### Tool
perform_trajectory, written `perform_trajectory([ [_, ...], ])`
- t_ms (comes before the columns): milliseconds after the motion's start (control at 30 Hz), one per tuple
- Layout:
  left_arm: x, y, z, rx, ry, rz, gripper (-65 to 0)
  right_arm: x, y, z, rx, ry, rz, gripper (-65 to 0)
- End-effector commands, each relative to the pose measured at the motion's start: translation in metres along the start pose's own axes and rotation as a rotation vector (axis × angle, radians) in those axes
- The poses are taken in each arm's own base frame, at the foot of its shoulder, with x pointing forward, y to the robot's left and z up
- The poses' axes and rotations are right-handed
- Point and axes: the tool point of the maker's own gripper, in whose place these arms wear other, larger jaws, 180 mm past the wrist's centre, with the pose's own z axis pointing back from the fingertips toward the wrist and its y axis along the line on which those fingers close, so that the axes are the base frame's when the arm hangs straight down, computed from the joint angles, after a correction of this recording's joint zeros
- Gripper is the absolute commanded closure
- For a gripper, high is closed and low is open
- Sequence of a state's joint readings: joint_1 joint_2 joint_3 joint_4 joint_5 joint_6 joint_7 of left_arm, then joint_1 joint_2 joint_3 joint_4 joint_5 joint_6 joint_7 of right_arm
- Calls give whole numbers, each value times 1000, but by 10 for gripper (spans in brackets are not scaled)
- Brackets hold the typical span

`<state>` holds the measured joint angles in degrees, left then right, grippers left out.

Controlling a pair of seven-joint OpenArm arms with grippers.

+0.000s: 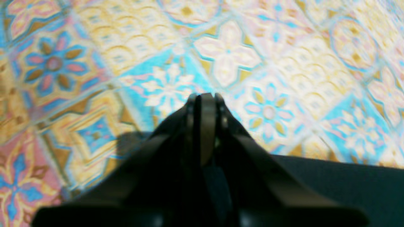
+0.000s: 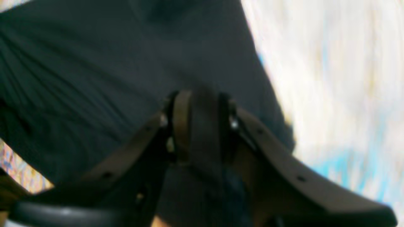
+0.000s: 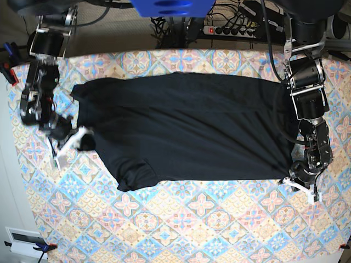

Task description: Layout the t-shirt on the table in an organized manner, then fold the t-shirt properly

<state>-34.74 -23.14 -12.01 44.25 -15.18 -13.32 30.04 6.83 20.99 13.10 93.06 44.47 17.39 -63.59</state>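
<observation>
T-shirt is lying spread across your patterned tabletop, your left gripper resting with jaws pressed together at its hem corner, your right gripper hovering partly open above it.

Behind the far edge of my work surface I see a power strip amid a tangle of dark cables on a brownish floor. A white wall runs along one side, carrying a pale outlet plate.

base: overhead, far | wrists: close, downward | shared: t-shirt
</observation>
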Motion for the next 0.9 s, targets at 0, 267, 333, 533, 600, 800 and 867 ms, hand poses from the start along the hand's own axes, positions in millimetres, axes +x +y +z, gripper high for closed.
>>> perform_trajectory([
  [0,33,1,5,-3,-79,-3,0,9,-2,-1,-18,-4,40,-169],
  [267,21,4,5,2,-59,-7,0,20,3,-64,-82,107,258,-221],
  [333,21,4,5,2,-59,-7,0,23,3,-76,-80,108,275,-221],
  [533,10,8,5,8,-42,-5,0,27,-20,-93,-119,92,244,-223],
  [600,10,8,5,8,-43,-2,0,25,-28,-97,-134,102,238,-224],
  [800,10,8,5,8,-43,-2,0,13,-32,-109,-109,124,283,-225],
  [867,10,8,5,8,-43,-2,0,6,-38,-110,-119,135,275,-230],
])
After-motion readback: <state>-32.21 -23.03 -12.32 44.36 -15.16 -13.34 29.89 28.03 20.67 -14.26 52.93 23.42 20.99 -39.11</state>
